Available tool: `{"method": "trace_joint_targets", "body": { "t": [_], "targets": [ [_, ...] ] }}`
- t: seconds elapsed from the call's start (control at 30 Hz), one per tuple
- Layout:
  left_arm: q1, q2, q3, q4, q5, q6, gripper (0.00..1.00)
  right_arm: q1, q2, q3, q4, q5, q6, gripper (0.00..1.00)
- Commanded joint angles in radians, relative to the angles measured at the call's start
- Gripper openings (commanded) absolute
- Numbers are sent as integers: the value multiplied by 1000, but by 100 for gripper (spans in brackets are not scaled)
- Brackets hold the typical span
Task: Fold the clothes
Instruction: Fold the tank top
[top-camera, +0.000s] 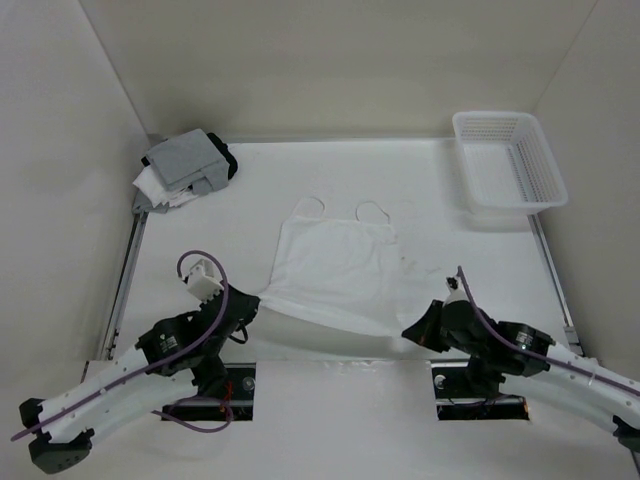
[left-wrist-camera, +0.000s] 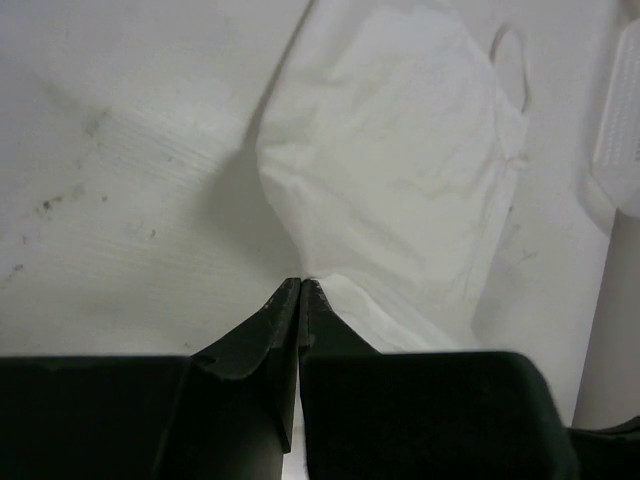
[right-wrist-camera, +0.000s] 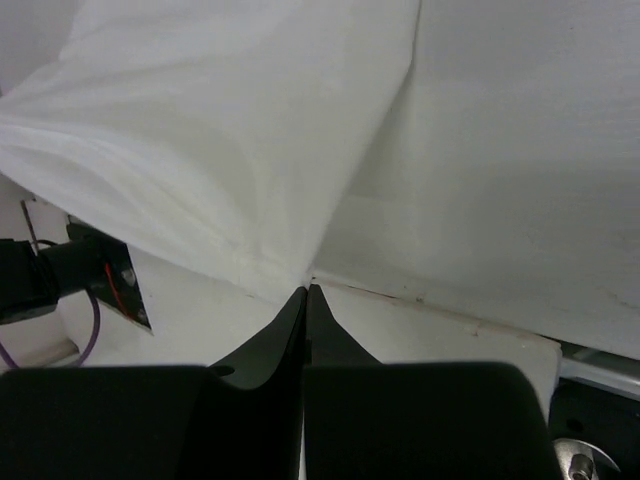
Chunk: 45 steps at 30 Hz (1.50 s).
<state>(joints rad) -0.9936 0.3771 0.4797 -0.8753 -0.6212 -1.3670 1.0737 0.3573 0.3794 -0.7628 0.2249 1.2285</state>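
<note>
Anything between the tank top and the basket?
Nothing. The top view shows only bare white table between the tank top and the basket at the far right.

You have nothing to read here: no text, label, brand, number or sign is legible in any of the three views. The small white thin-fabric tank top (top-camera: 335, 275) shows you only plain cloth.
</note>
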Motion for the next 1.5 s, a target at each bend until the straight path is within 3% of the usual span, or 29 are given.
{"method": "trace_joint_targets", "body": {
  "t": [0.0, 0.1, 0.2, 0.33, 0.5, 0.77, 1.13, 1.3, 1.47],
  "targets": [
    [-3, 54, 111, 71, -170, 72, 0, 7, 20, 105, -23, 114, 10, 0],
    [28, 167, 148, 214, -233, 190, 0, -88, 165, 176, 122, 140, -143, 0],
    [106, 284, 152, 443, -204, 325, 0, -239, 331, 207, 331, 90, -306, 0],
    [284, 460, 151, 723, -51, 453, 0, -463, 497, 237, 569, -80, -402, 0],
    [459, 693, 210, 946, 86, 491, 0, -628, 667, 308, 694, -179, -446, 0],
    [542, 1041, 378, 1104, 169, 534, 1, -734, 962, 449, 790, -211, -478, 1],
    [609, 1422, 598, 1141, 213, 554, 5, -801, 1310, 627, 846, -191, -459, 3],
    [620, 1419, 593, 1156, 213, 554, 26, -800, 1329, 636, 870, -167, -442, 28],
    [619, 1251, 400, 1173, 215, 566, 37, -763, 1156, 479, 899, -90, -457, 42]
  ]
}}
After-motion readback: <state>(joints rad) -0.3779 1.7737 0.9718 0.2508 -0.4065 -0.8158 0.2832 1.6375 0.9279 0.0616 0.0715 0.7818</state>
